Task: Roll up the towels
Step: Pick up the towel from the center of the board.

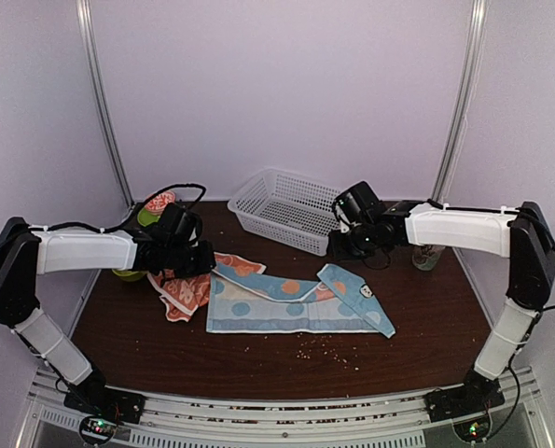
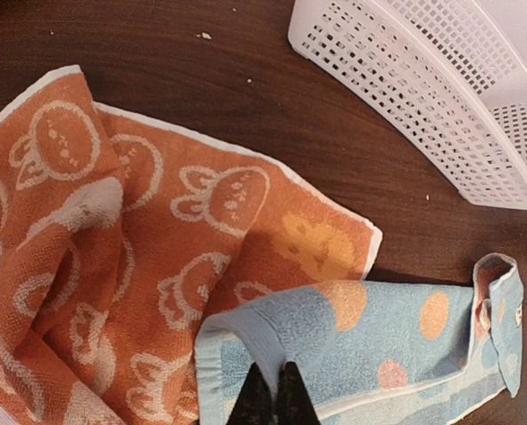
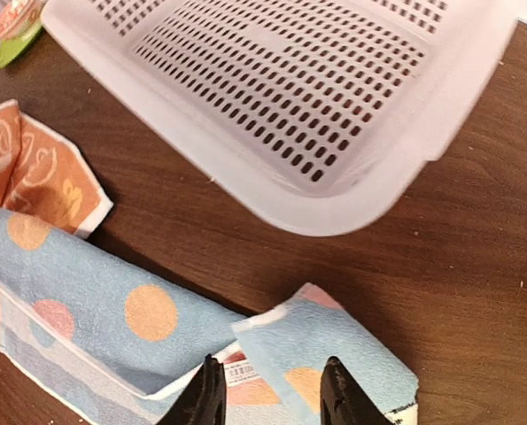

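The light blue towel [image 1: 296,303] with peach and pink patches lies folded lengthwise across the table's middle; it also shows in the left wrist view [image 2: 396,341] and the right wrist view [image 3: 95,301]. The orange-red towel [image 1: 191,289] with white pattern lies crumpled at its left end, partly under it, and shows in the left wrist view [image 2: 112,239]. My left gripper [image 2: 275,394] is shut on the blue towel's left edge, lifting a pinch of cloth. My right gripper [image 3: 272,390] is open above the blue towel's folded right end [image 3: 334,350].
A white perforated basket [image 1: 282,210] stands at the back centre, close to my right gripper. A green dish with a cup [image 1: 156,205] sits at the back left. A small glass [image 1: 427,256] stands at the right. Crumbs [image 1: 328,347] lie in front of the towels.
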### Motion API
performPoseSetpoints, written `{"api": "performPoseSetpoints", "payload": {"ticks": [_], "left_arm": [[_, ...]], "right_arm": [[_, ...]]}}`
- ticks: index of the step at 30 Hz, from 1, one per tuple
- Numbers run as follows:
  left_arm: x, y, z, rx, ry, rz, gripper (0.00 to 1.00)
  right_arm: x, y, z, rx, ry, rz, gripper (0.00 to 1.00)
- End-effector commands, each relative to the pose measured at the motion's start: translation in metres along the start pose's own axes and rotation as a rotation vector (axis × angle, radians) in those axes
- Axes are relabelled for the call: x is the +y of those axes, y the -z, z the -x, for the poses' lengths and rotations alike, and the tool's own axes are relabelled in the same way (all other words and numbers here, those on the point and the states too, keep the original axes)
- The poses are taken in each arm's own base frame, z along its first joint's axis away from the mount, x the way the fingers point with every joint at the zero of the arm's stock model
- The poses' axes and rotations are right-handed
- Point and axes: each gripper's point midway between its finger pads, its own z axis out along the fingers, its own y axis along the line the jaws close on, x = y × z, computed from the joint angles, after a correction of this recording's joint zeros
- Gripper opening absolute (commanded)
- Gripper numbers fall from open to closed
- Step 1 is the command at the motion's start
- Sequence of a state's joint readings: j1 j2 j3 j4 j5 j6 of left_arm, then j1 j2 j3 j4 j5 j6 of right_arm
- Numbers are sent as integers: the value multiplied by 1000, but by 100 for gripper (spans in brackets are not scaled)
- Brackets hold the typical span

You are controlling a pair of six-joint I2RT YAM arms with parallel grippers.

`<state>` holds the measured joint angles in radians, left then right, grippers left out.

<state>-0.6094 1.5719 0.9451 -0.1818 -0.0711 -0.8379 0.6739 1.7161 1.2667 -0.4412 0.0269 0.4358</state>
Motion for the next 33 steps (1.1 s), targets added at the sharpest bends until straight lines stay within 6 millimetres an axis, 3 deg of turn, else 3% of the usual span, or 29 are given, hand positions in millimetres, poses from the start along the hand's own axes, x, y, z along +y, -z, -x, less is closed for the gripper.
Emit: {"api": "performPoseSetpoints", "payload": {"ticks": [1, 7, 12, 29, 33], "left_arm": [[2, -2, 7, -30, -5, 3, 0], [6, -2, 4, -24, -10, 13, 0], [7, 1, 3, -29, -9, 12, 0], [9, 0, -2, -20, -10, 11, 0], [9, -1, -2, -16, -10, 8, 0]], "right_arm": [[16, -18, -14, 73, 119, -92, 38], [11, -32, -17, 69, 199, -324, 62], [8, -38, -17, 43, 210, -416, 72], [10, -67, -28, 94, 254, -497, 71], [4, -68, -32, 111, 270, -521, 66]]}}
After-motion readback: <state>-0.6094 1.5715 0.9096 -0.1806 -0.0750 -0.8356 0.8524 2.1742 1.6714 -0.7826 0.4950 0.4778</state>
